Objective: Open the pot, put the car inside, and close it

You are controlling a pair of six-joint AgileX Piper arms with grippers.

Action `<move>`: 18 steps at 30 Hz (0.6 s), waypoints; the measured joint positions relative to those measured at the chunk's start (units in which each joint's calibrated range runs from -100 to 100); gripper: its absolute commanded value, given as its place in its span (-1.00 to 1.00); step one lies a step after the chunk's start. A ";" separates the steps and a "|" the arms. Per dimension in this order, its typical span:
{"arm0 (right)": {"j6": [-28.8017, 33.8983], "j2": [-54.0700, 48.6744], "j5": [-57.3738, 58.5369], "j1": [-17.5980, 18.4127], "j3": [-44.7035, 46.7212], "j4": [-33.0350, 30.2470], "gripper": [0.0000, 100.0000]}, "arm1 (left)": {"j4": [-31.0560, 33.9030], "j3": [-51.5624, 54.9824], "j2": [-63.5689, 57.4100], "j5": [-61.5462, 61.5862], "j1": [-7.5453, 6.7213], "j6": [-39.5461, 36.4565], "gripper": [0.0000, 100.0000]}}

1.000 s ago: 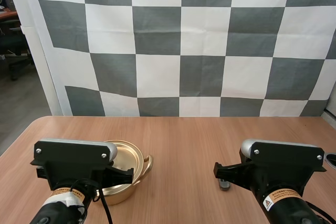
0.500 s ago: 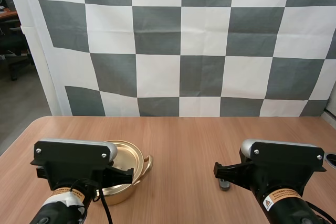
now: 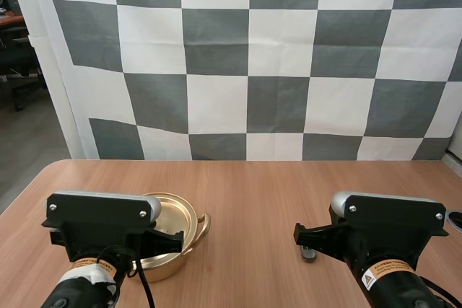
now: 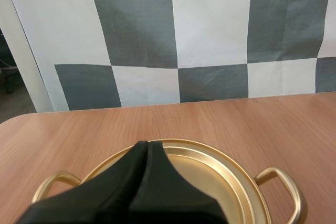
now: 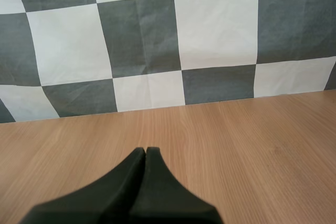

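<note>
The left hand (image 4: 147, 142) is showing in the left wrist view with its two black fingers pressed together into one dark wedge, pinching nothing. It is hovering just above the near rim of the golden pot (image 4: 220, 169), with its tip pointing across the pot toward the far edge of the tabletop (image 4: 210, 119). The top of the pot is showing a flat golden disc inside a raised rim, which is looking like the lid lying in place. Any knob is lying hidden behind the fingers. One looped handle (image 4: 286, 184) is sticking out on each side of the pot.

In the high view the pot (image 3: 177, 223) is standing in the near left part of the tabletop (image 3: 253, 185), half hidden under the left arm.

The right hand (image 5: 145, 149) is likewise lying closed with finger against finger, gripping nothing, and is hanging over bare wood.

A small grey object (image 3: 309, 253) is lying on the tabletop toward the near right, just beside the front of the right arm and well apart from the pot. It is mostly hidden, so I cannot tell whether it is the car.
</note>
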 measured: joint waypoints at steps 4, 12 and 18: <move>0.00 0.00 -0.18 0.00 0.00 0.00 -1.00 | 0.00 0.00 0.00 -2.60 0.00 0.00 -1.00; 0.00 0.00 -0.18 0.49 0.00 0.00 -1.00 | 0.00 0.00 0.00 -3.92 0.07 0.00 -1.00; 0.00 0.00 -0.18 1.04 0.00 0.32 -1.00 | 0.00 0.00 0.00 -5.30 0.07 0.00 -1.00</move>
